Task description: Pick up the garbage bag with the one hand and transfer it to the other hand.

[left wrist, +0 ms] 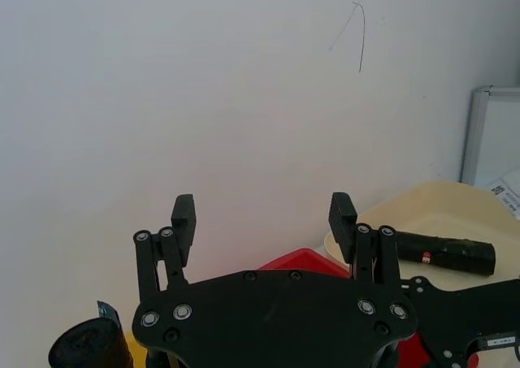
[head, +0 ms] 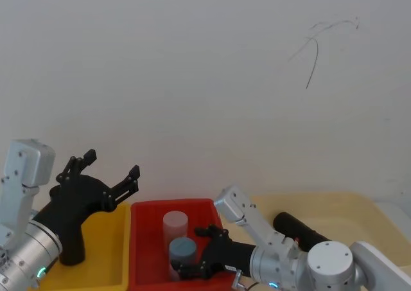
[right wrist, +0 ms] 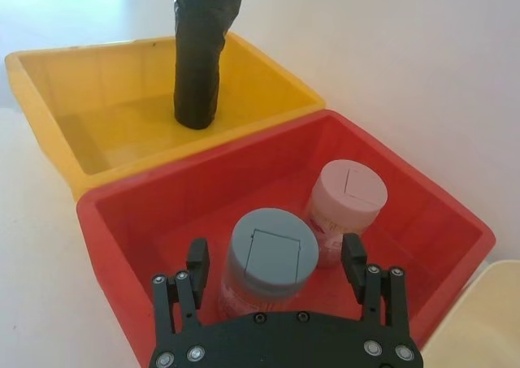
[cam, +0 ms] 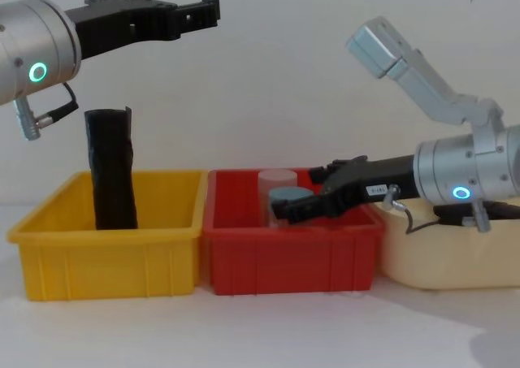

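Garbage bag (cam: 111,169) upright in the yellow bin (cam: 106,254), toward its rear, top rising above the rim, touched by neither gripper. Second black roll (head: 300,231) lying on its side in the cream tray (head: 359,217). Left gripper (cam: 188,15) raised above the yellow bin, well clear of the bag, jaws spread wide and empty. Right gripper (right wrist: 276,264) low over the red bin (cam: 292,246), jaws open on either side of the grey-blue-lidded jar (right wrist: 268,254), not closed on it; pink-lidded jar (right wrist: 348,197) just beside.
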